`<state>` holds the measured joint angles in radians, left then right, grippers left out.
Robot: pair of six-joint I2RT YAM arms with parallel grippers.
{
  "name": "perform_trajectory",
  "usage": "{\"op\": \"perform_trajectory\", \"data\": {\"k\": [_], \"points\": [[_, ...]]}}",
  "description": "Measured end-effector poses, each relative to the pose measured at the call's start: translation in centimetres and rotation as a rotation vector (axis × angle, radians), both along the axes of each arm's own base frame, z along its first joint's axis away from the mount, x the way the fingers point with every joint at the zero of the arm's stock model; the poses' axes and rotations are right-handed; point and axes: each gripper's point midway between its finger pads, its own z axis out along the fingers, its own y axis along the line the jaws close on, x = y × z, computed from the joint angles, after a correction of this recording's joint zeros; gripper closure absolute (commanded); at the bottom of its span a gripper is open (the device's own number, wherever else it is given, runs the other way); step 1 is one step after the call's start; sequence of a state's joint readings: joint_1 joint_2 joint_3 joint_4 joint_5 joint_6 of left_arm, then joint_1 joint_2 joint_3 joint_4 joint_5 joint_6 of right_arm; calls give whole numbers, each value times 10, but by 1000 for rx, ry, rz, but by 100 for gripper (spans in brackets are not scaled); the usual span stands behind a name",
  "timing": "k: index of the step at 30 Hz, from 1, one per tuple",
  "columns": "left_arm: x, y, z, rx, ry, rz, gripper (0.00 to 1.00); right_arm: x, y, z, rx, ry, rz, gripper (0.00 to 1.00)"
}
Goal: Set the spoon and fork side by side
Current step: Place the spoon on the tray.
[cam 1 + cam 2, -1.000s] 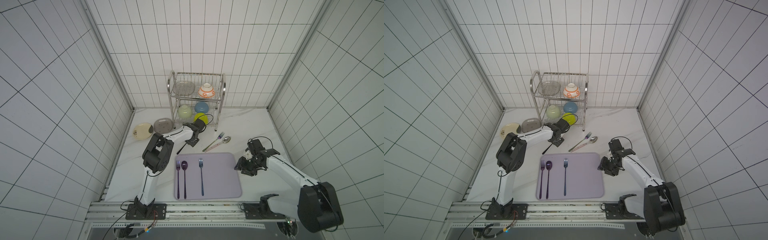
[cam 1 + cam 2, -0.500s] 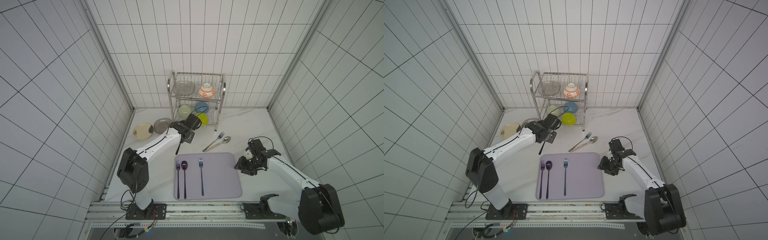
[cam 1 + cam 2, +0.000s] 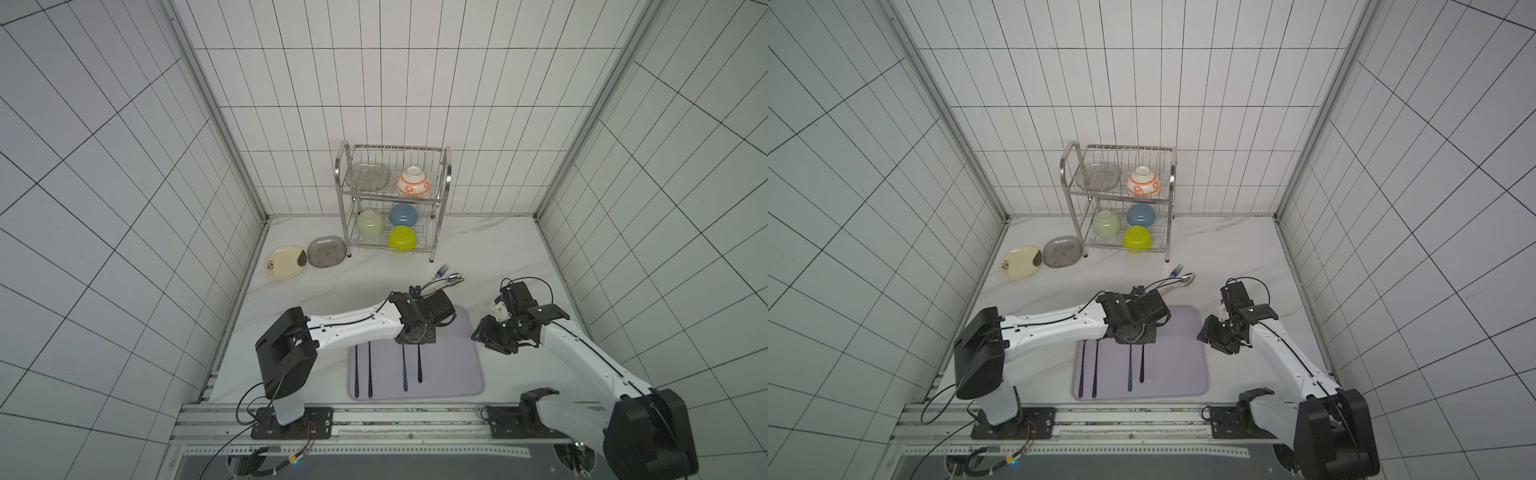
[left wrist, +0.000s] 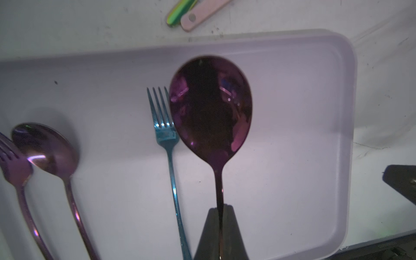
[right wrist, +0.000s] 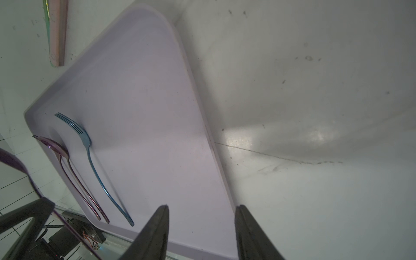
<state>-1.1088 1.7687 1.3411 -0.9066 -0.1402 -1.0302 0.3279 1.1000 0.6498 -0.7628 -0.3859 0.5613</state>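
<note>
**Inspector:** Surface and fixtures?

**Recorder:** White marble table (image 3: 498,249). A steel wire dish rack (image 3: 395,146) stands at the back with bowls on both shelves. A cream round plate (image 3: 284,262) and a grey oval dish (image 3: 327,252) lie on the table to the rack's left, their edges touching.

**Inspector:** Work area?

**Recorder:** A lavender rectangular tray (image 3: 453,365) lies flat at the front centre of the table.

**Inspector:** Left tool?

**Recorder:** The left tool (image 4: 221,211) is over the rear part of the tray. Its jaws are pressed together on the handle of a dark purple metal spoon (image 4: 210,108), a little below the bowl.

**Inspector:** Right tool?

**Recorder:** The right tool (image 5: 202,225) is at the tray's right edge. Its jaws stand apart with nothing between them.

**Inspector:** Where does the held spoon sit?

**Recorder:** Bowl facing up and raised off the tray. It is just to the right of a blue metal fork (image 4: 165,135), parallel to it. The fork lies flat on the tray, tines toward the back. Whether the spoon's handle end touches the tray cannot be told.

**Inspector:** Other cutlery?

**Recorder:** A lighter purple spoon (image 4: 45,146) and a purple fork (image 4: 14,166) lie close together at the tray's left side. Behind the tray, on the table, a silver fork (image 3: 444,268) and a silver spoon (image 3: 455,276) lie side by side at a slant
</note>
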Motion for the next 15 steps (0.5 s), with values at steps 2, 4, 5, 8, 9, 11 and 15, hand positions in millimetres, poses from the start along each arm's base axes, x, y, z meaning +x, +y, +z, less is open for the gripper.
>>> {"op": "perform_trajectory", "data": {"k": [2,4,5,8,9,11,15], "points": [[-5,-2,-9,0,14,19,100,-2,-1,0,-3,-5,-1,50],[-9,3,-20,7,29,47,100,-5,-3,-1,-6,-3,-2,50],[-10,6,-25,14,36,56,100,-6,-3,-2,-6,-3,-2,50],[-12,11,-34,27,45,73,100,-9,-5,-1,-5,-7,-4,50],[-12,12,-37,28,46,74,100,-10,-5,-1,-4,-11,-4,50],[-12,11,-41,28,47,77,100,-11,-5,-1,-3,-13,-7,50],[-10,7,-52,37,51,77,100,-14,-6,-2,-4,-7,-10,50]]}}
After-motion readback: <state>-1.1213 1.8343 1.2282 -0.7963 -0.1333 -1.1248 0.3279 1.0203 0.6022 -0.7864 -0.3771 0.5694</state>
